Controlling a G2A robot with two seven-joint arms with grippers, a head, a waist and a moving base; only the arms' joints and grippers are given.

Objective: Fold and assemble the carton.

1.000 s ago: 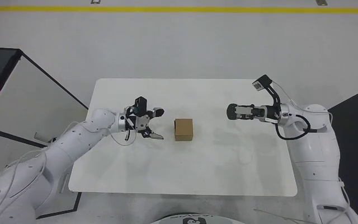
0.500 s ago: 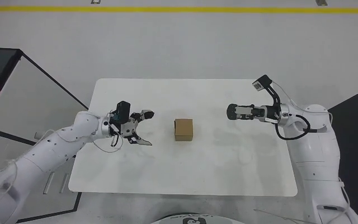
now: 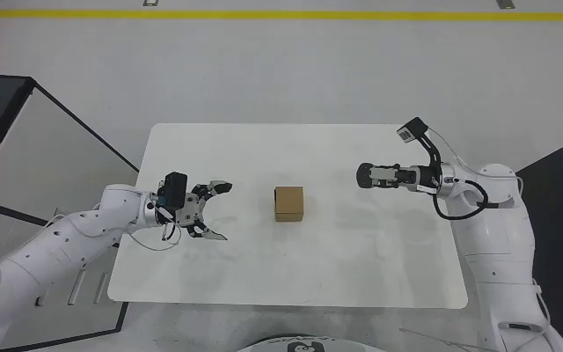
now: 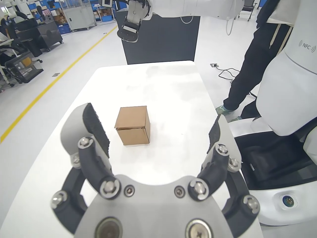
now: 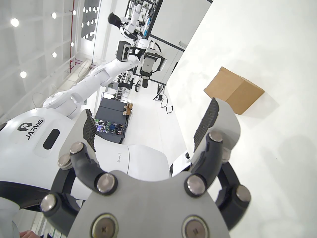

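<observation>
Carton [image 3: 288, 203] btwn L/R jaws, touching neither.

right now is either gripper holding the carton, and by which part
Nothing is held. The left gripper and the right gripper are both open and empty; the carton stands alone on the table between them.

We look down on the whole table [image 3: 352, 264] from above; both wrist views face the box [image 3: 288, 202] from opposite sides.

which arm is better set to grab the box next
Probably left: the left gripper sits low, jaws open, box straight ahead; the right gripper hangs high above the table.
</observation>
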